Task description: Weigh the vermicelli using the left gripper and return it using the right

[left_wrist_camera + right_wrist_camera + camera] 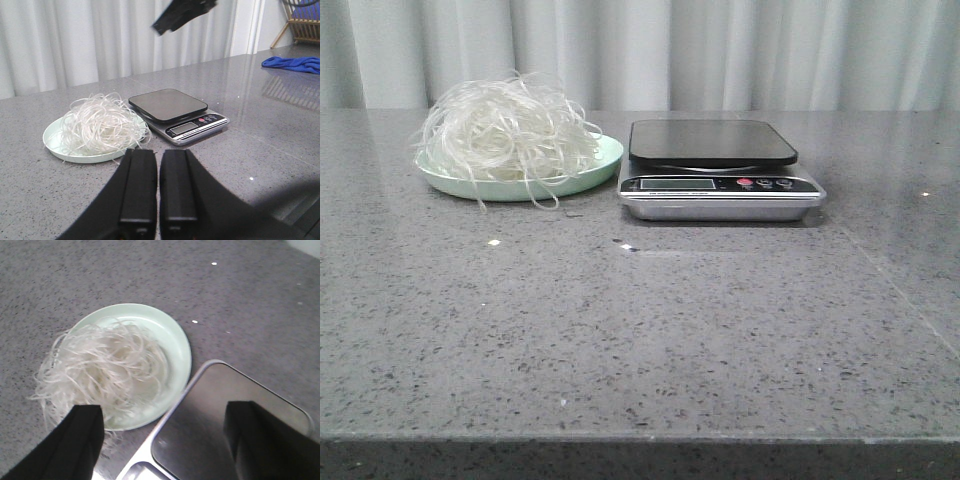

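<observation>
The vermicelli (510, 130) is a loose white tangle heaped on the pale green plate (605, 165) at the back left of the table. A digital scale (715, 160) with a bare black platform stands right beside the plate. Neither gripper shows in the front view. In the left wrist view my left gripper (158, 151) is shut and empty, low over the table, short of the vermicelli (102, 125) and the scale (170, 105). My right gripper (162, 407) is open and empty, high above the seam between the plate (180, 345) and the scale (215, 425). It also shows in the left wrist view (182, 12).
A grey speckled stone table (640, 340) with its front edge near the bottom of the front view. A pale curtain hangs behind. A blue cloth (295, 63) and a wooden rack (304, 22) are far off to the right.
</observation>
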Motion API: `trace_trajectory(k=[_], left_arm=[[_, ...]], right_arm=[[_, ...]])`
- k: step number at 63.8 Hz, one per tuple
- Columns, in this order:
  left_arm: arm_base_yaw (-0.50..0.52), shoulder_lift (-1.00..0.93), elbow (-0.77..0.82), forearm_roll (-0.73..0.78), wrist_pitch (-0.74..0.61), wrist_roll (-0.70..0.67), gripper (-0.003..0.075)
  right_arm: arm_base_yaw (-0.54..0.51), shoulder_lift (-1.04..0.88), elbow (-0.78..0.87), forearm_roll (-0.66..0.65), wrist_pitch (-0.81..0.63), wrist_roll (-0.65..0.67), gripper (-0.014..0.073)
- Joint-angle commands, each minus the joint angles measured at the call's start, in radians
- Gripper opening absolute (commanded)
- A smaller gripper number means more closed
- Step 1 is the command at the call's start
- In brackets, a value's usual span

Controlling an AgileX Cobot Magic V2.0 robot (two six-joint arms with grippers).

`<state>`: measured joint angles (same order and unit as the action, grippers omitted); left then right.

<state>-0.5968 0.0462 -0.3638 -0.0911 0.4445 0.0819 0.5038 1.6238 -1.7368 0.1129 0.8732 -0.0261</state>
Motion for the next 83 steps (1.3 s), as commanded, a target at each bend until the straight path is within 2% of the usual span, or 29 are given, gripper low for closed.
trace_trajectory(k=[1,14,47,62,66,69,75,76,83], left_arm=[[0.0,0.012,-0.025,-0.015,-0.083,-0.001,0.0145],[0.0,0.012,-0.025,-0.015,-0.083,-0.001,0.0145],[0.0,0.012,-0.025,-0.015,-0.083,-0.001,0.0145],[0.0,0.012,-0.025,-0.015,-0.081,-0.001,0.0145],[0.0,0.012,-0.025,-0.015,-0.08,-0.001,0.0145],[0.0,0.012,-0.025,-0.015,-0.08,-0.001,0.0145],[0.0,0.012,-0.025,-0.015,-0.08,-0.001,0.0145],[0.0,0.012,-0.025,-0.015,-0.08,-0.001,0.0145],[0.0,0.012,-0.025,-0.015,-0.08,-0.001,0.0145]], right_arm=[[-0.054,-0.196,0.139,0.005,-0.13,-0.006,0.0598],[-0.119,-0.477,0.477,-0.026,-0.259,-0.008,0.0598],[-0.122,-1.21,1.181,-0.05,-0.578,-0.008,0.0598],[-0.122,-1.394,1.365,-0.05,-0.693,-0.008,0.0594],[-0.122,-1.413,1.378,-0.05,-0.721,-0.008,0.0535],[-0.122,-1.417,1.38,-0.05,-0.736,-0.008,0.0437],[-0.122,-1.417,1.38,-0.048,-0.749,-0.008,0.0132],[-0.122,-1.417,1.38,-0.048,-0.749,-0.008,0.0118],[-0.122,-1.417,1.381,-0.047,-0.737,-0.007,0.0185]])
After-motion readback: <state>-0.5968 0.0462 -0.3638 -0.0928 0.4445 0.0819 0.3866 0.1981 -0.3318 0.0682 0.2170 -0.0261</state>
